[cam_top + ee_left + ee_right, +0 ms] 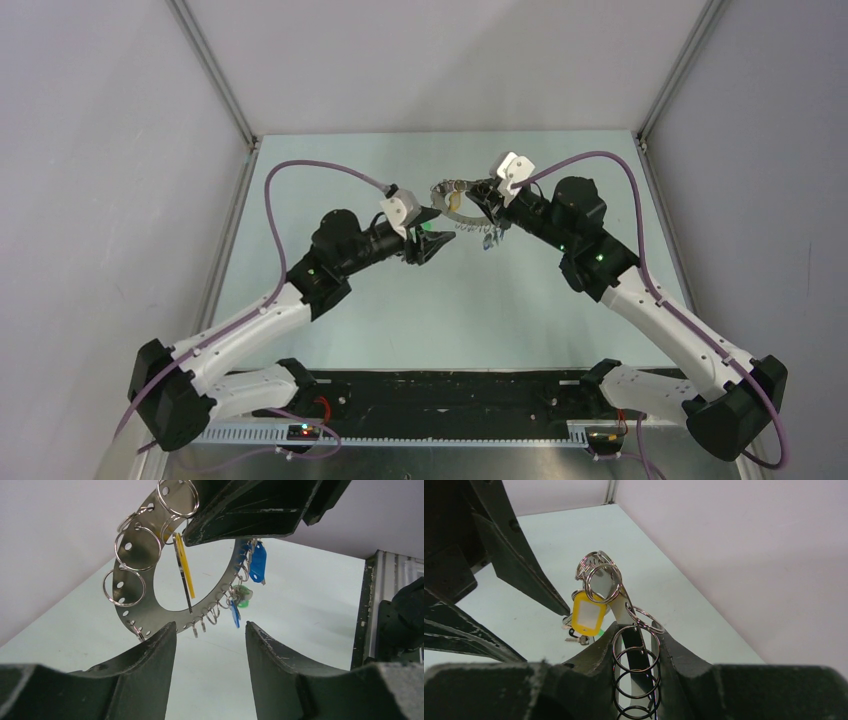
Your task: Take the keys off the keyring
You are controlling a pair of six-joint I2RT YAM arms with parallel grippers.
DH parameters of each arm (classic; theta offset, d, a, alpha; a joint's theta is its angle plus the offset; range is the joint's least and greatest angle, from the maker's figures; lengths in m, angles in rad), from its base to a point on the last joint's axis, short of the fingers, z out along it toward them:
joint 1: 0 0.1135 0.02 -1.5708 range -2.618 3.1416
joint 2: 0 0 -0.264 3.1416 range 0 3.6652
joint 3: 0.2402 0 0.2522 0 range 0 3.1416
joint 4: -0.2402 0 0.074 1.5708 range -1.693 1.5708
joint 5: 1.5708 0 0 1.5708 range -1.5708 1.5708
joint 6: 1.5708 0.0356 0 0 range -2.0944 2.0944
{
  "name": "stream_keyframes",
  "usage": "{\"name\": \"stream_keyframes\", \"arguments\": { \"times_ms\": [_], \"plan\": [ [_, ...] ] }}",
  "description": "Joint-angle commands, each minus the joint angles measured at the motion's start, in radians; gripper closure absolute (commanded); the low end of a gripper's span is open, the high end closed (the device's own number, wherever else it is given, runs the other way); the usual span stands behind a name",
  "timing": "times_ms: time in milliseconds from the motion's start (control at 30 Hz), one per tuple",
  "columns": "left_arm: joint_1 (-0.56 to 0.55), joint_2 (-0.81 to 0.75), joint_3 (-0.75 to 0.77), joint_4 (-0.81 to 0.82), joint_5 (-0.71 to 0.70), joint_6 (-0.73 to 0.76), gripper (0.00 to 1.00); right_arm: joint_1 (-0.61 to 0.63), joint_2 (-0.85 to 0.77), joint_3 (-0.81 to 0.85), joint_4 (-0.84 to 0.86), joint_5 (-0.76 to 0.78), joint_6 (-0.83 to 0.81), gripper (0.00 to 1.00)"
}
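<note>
The keyring (150,605) is a broad flat grey metal ring with holes along its rim and several split rings hanging from it. My right gripper (637,635) is shut on its edge and holds it upright above the table (455,205). Keys with a yellow tag (185,570), a blue tag (258,562) and a green tag (243,596) dangle from it. The yellow tag (586,612) also shows in the right wrist view, with a small metal key (576,639) below it. My left gripper (210,630) is open and empty, just below the ring's lower rim, apart from it.
The pale green table (420,320) is walled by grey panels with metal posts at the back corners (245,135). The two arms meet at the back middle of the table. A black base strip (450,395) runs along the near edge.
</note>
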State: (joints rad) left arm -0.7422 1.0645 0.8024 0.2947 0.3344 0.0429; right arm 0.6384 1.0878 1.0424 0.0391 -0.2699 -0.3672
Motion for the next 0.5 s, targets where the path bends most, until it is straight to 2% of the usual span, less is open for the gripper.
{"name": "stream_keyframes", "arguments": {
  "times_ms": [0,300,467],
  "plan": [
    [-0.002,0.036,0.066,0.088,-0.023,0.011,0.43,0.0,-0.022,0.059,0.083,0.0,0.007,1.0],
    [-0.003,0.094,0.119,0.128,-0.023,0.007,0.45,0.0,-0.029,0.058,0.069,-0.004,0.008,1.0],
    [-0.003,0.118,0.14,0.131,-0.012,0.003,0.56,-0.001,-0.028,0.058,0.064,-0.009,0.012,1.0]
  ]
}}
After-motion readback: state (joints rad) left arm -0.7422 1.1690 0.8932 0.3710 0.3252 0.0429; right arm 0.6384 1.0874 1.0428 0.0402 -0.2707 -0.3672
